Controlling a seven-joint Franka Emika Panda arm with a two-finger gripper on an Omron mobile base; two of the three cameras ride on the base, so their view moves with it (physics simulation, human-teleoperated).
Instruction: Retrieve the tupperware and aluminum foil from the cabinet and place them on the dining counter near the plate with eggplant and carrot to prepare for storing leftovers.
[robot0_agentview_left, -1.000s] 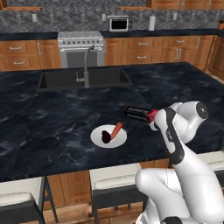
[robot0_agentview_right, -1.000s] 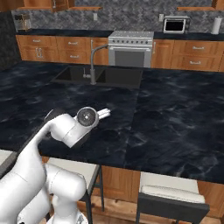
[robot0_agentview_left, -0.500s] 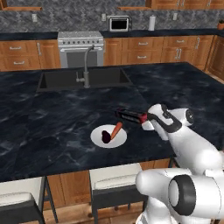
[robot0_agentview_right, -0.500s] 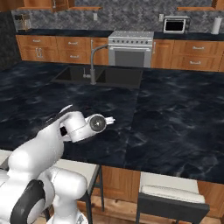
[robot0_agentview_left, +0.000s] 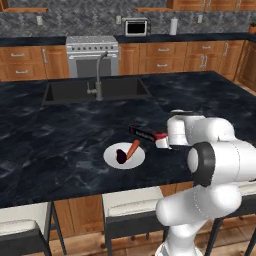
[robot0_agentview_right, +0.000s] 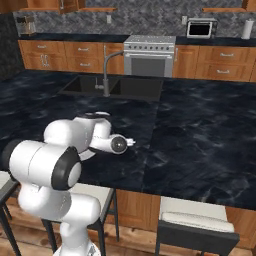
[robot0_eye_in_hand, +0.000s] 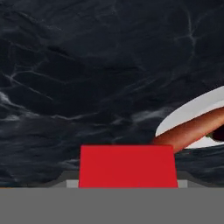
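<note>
Gripping the foil box (robot0_agentview_left: 147, 134) by its red end, the claw (robot0_agentview_left: 162, 142) hangs low over the black counter (robot0_agentview_left: 60, 135). Its fingertips are hidden behind the box in the hand view. Just left of the claw sits the plate (robot0_agentview_left: 124, 155), its rim cut off beside the carrot (robot0_eye_in_hand: 192, 129).

Along the far wall, warm brown wooden lower drawers with metal handles (robot0_agentview_left: 205, 55) under a narrow black marble-look slab (robot0_agentview_left: 30, 41), backed by grey herringbone tile (robot0_agentview_left: 75, 20). Set between those drawers, a stainless steel oven range (robot0_agentview_left: 92, 55); on the slab, a small black microwave (robot0_agentview_left: 136, 27) and a white paper-towel roll (robot0_agentview_left: 174, 26). At the near edge, padded stools with dark metal frames and pale cushions (robot0_agentview_right: 197, 227) over a wooden plank floor (robot0_agentview_left: 85, 246).
</note>
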